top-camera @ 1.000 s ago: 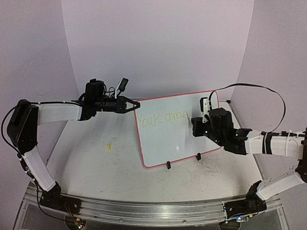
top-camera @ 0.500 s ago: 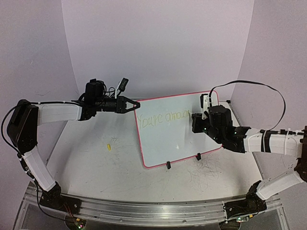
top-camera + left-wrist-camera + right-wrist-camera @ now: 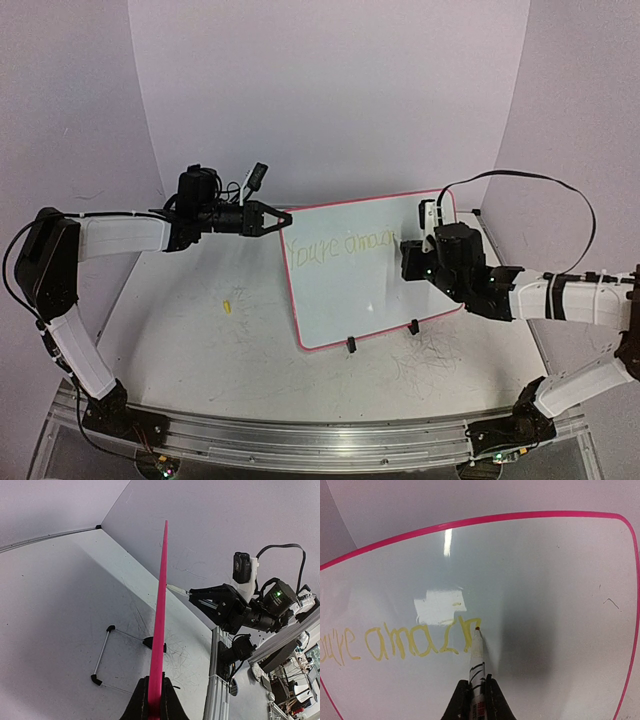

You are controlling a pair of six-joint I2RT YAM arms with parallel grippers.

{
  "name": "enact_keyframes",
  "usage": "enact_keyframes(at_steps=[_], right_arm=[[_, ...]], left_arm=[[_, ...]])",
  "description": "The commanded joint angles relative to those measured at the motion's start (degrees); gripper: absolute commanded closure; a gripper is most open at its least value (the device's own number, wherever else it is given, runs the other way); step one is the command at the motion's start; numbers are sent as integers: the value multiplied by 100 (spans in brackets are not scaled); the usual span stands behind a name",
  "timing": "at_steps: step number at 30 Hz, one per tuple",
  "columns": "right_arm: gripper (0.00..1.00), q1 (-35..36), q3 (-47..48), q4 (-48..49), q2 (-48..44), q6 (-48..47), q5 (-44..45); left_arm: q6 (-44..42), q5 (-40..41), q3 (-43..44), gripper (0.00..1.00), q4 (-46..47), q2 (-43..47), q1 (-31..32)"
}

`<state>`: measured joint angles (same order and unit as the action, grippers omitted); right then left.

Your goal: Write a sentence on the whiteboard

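The whiteboard [image 3: 375,290] stands tilted on two black clip feet, its pink border showing. My left gripper [image 3: 284,217] is shut on its upper left edge; in the left wrist view the pink edge [image 3: 160,610] runs up from between my fingers [image 3: 154,707]. The sentence [image 3: 340,247] in faint yellow reads "You're amazin" and shows large in the right wrist view [image 3: 400,642]. My right gripper [image 3: 479,687] is shut on a white marker [image 3: 477,655], whose tip touches the board at the end of the last letter. In the top view the right gripper [image 3: 408,258] is at the board's right part.
A small yellow cap-like piece [image 3: 227,305] lies on the table left of the board. A wire stand [image 3: 102,655] with black feet props the board from behind. Purple walls close in at the back and sides. The metal rail [image 3: 300,435] runs along the near edge.
My right gripper with the marker has shifted slightly while writing the end of the word. The left gripper and the board have stayed still.
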<state>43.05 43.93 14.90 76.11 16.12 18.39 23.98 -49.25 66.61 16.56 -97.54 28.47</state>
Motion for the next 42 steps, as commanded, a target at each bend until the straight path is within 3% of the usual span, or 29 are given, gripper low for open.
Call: enact_keyframes(at_steps=[1, 14, 42], right_arm=[[100, -33, -209, -258, -144, 172, -196], [100, -92, 44, -97, -562, 84, -52], [100, -420, 78, 496, -55, -229, -547]], left_arm=[[-90, 105, -34, 100, -126, 203, 18], [-86, 107, -25, 100, -126, 175, 16], [-86, 95, -21, 100, -123, 182, 18]])
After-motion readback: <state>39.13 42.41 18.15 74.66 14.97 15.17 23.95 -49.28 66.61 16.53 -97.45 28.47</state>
